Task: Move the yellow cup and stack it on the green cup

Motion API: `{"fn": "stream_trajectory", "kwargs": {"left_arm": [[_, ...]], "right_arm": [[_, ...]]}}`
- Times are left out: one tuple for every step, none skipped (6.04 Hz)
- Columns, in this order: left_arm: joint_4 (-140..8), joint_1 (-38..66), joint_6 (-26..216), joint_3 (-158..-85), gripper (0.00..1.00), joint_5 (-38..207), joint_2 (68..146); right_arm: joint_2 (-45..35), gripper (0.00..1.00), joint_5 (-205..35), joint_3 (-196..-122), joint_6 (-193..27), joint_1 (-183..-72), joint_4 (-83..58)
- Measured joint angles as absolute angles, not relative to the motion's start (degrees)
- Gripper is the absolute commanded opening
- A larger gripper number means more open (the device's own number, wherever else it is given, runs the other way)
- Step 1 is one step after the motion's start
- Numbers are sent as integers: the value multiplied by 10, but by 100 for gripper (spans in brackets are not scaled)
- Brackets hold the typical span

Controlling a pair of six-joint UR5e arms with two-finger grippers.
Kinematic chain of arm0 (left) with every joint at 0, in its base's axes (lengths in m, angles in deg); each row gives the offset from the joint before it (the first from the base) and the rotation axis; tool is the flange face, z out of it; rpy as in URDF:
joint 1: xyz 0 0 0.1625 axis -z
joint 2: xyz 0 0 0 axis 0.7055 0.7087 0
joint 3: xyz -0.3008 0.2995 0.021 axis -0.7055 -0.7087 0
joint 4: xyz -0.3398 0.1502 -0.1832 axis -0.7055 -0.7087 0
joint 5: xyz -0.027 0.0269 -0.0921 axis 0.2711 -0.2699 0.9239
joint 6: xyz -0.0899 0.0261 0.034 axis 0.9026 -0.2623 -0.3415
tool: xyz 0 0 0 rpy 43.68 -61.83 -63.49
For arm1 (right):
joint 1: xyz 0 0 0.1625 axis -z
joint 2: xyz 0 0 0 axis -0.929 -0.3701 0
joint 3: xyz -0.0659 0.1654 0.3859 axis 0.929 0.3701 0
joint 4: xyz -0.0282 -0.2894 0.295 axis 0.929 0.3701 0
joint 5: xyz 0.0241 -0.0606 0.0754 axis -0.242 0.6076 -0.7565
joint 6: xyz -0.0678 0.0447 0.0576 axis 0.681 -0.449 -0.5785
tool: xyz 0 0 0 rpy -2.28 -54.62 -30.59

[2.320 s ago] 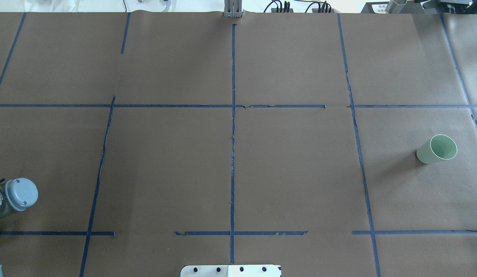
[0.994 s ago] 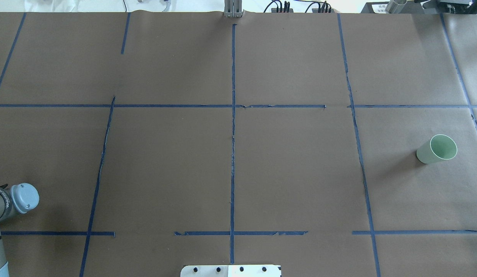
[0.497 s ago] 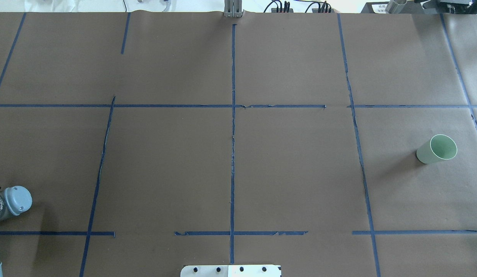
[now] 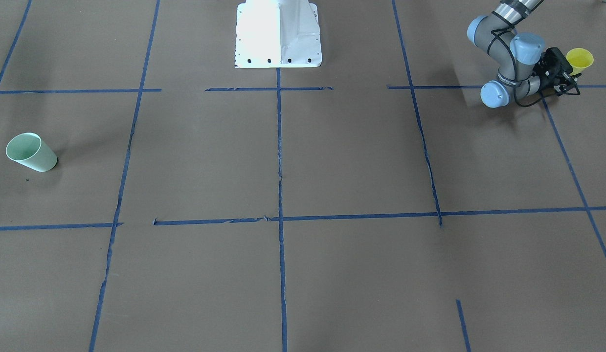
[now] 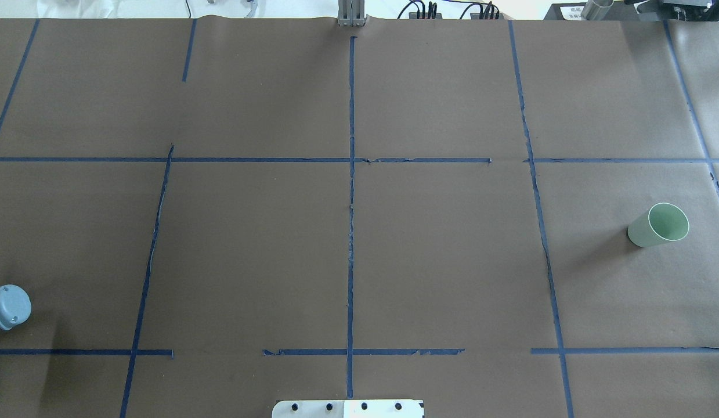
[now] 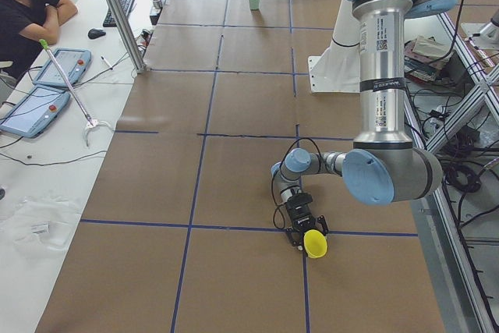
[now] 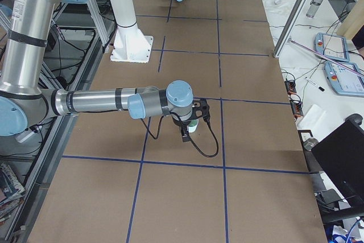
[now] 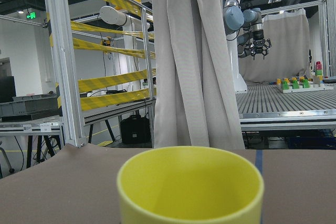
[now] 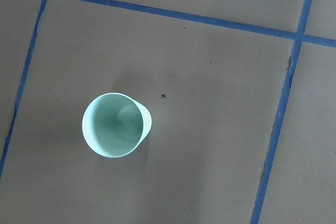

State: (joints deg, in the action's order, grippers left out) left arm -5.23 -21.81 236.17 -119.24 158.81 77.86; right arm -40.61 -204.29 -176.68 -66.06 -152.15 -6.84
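The yellow cup (image 4: 580, 58) stands upright at the table's corner on my left side. It fills the bottom of the left wrist view (image 8: 190, 184) and shows in the exterior left view (image 6: 315, 244). My left gripper (image 4: 569, 66) lies low and level at the cup, jaws apart, with the cup at its fingertips. The green cup (image 5: 658, 225) stands upright alone on my right side, also seen in the front-facing view (image 4: 31, 152). The right wrist view looks straight down into it (image 9: 115, 125). My right gripper (image 7: 192, 120) hangs high over it, open.
Brown paper with blue tape lines (image 5: 351, 203) covers the table. The white robot base (image 4: 278, 34) sits at the near-robot edge. An operator (image 6: 27, 5) sits by tablets at a side bench. My left elbow (image 5: 8, 305) shows at the overhead view's left edge.
My left arm's elbow has slid left and down, nearly leaving the overhead view. The green cup has not moved.
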Motion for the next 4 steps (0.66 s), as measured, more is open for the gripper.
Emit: {"fn": "stream_trajectory", "kwargs": {"left_arm": [[-52,-217,2335,-1201,8,1581,772],[-51,-215,2310,-1205,8,1553,772],[-51,-211,2287,-1216,8,1502,774],[-55,-203,2268,-1231,7,1443,779]], "right_arm": [[-404,100,-2043,-1769,-661,-1521,-69],[-403,100,-2043,-1772,-663,-1521,-70],[-403,100,-2043,-1774,-665,-1521,-88],[-404,100,-2045,-1774,-673,-1519,-120]]}}
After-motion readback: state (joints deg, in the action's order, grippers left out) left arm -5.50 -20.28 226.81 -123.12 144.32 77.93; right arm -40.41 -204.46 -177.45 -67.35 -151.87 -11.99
